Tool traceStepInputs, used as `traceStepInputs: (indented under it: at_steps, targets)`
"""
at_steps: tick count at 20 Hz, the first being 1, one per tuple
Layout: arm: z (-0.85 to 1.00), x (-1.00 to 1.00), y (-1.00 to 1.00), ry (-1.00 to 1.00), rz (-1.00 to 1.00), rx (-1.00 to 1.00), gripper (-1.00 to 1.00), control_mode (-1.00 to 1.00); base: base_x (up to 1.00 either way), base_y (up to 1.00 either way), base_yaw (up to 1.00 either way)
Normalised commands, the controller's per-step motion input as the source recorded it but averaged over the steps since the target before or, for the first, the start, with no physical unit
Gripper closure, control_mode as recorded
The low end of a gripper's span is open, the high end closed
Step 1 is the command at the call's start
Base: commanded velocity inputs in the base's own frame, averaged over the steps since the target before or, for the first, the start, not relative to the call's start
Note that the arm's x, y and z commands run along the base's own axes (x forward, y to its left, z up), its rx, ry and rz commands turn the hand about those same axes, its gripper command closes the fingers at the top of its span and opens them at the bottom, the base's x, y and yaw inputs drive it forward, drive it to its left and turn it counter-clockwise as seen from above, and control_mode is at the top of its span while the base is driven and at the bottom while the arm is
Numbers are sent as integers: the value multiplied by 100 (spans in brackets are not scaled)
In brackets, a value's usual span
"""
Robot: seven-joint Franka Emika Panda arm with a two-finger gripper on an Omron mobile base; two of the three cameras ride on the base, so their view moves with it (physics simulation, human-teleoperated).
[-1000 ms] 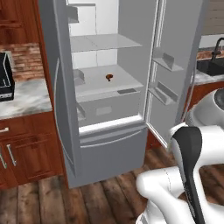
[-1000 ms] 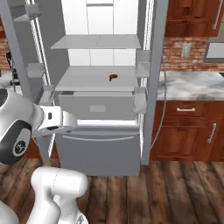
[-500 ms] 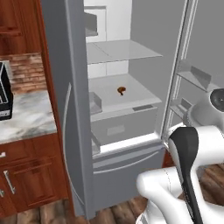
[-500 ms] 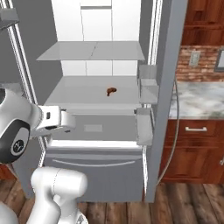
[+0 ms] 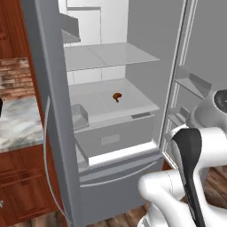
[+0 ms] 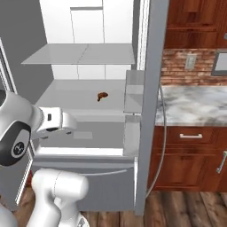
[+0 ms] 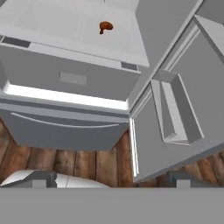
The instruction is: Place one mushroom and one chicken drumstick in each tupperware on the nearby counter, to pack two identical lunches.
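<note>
One drumstick [image 5: 117, 96] on fridge shelf [image 5: 133, 104]

A pale grey fridge [image 5: 111, 146] is seen standing open, flanked by reddish-brown cabinets [image 6: 190, 155] and a red brick wall [image 6: 188, 66], above a dark wood plank floor [image 7: 83, 164].
</note>
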Motion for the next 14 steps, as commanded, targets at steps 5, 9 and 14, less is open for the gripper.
traceStepInputs:
  at_steps: [5,9,14]
  targets:
    - [0,0,0,0,0,0,-100,100,75,2,0]
    - [0,0,0,0,0,0,-100,100,70,0,0]
    - [0,0,0,0,0,0,-100,100,51,0,1]
